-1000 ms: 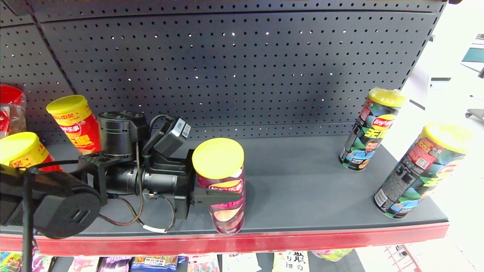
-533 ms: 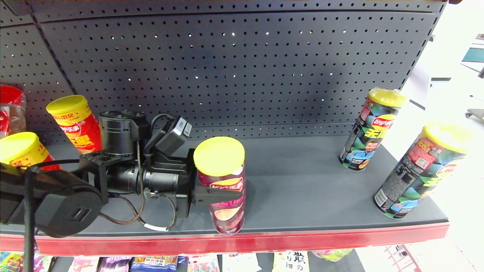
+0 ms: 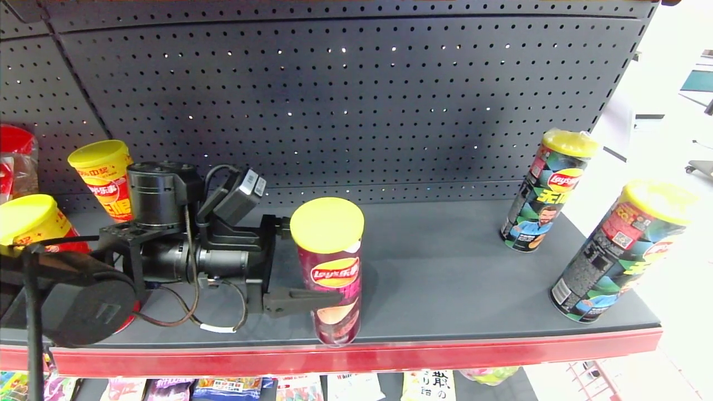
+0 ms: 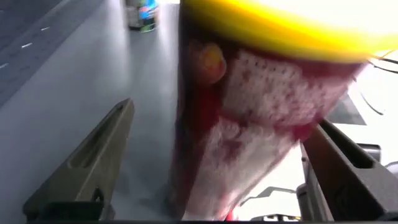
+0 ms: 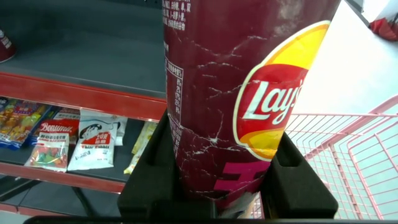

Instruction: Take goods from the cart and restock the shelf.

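Observation:
A maroon chips can (image 3: pixel 328 273) with a yellow lid stands upright near the front edge of the grey shelf (image 3: pixel 445 278). My left gripper (image 3: pixel 312 259) is open around it from the left, its fingers (image 3: pixel 301 298) spread clear of the can's sides. In the left wrist view the same can (image 4: pixel 249 124) sits between the wide-apart fingers (image 4: pixel 93 168) of the left gripper (image 4: pixel 217 168). My right gripper (image 5: pixel 224 180) is shut on a second maroon chips can (image 5: pixel 236 93), held upright in front of the shelving.
Two red cans (image 3: pixel 106 172) with yellow lids stand at the shelf's left, behind my left arm. Two green-and-black cans (image 3: pixel 548 189) stand at the right end. The pegboard back wall (image 3: pixel 334 111) is close behind. A pink wire cart (image 5: pixel 360 155) and lower-shelf snack bags (image 5: pixel 62 130) lie below.
My left gripper has opened and let go of the maroon can, which now stands free on the shelf. The left arm has drawn back a little to the left.

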Available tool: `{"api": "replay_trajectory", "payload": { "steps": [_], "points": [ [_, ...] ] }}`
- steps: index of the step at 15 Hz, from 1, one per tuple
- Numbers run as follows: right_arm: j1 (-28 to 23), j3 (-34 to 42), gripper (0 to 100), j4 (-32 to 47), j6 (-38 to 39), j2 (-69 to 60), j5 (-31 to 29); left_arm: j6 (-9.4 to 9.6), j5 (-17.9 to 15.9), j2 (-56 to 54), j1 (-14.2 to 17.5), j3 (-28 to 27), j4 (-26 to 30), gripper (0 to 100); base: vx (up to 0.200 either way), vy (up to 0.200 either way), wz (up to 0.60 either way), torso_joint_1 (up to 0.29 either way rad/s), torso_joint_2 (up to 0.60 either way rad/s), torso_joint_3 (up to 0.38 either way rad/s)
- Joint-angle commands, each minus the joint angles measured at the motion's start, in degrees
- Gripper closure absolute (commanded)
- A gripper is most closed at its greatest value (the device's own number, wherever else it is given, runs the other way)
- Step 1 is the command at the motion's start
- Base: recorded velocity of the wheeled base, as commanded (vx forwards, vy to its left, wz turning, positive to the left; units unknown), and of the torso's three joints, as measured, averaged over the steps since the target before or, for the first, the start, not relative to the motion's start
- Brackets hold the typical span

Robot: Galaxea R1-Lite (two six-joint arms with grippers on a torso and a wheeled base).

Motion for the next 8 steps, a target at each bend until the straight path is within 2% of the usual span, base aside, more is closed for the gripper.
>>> {"api": "replay_trajectory", "payload": {
  "steps": [1,3,6,8],
  "points": [
    [0.02,0.0,100,-0.08,-0.01,0.1,0.05,0.01,0.05,-2.9,2.95,2.24,-0.15,0,0.0,0.0,0.0,0.0,0.0,0.0],
    [0.02,0.0,100,-0.08,-0.01,0.1,0.05,-0.08,0.05,-4.83,3.74,4.09,-0.15,0,0.0,0.0,0.0,0.0,0.0,0.0],
    [0.63,-1.4,100,-0.08,-0.1,2.57,0.85,-0.08,0.05,-10.19,5.67,10.07,-0.15,0,0.0,0.0,0.0,0.0,0.0,0.0],
    [2.04,-5.18,100,-0.08,-0.1,9.07,5.5,-0.17,0.22,-14.06,7.26,14.37,-0.07,0,0.0,0.0,0.0,0.0,0.0,0.0]
  ]
}}
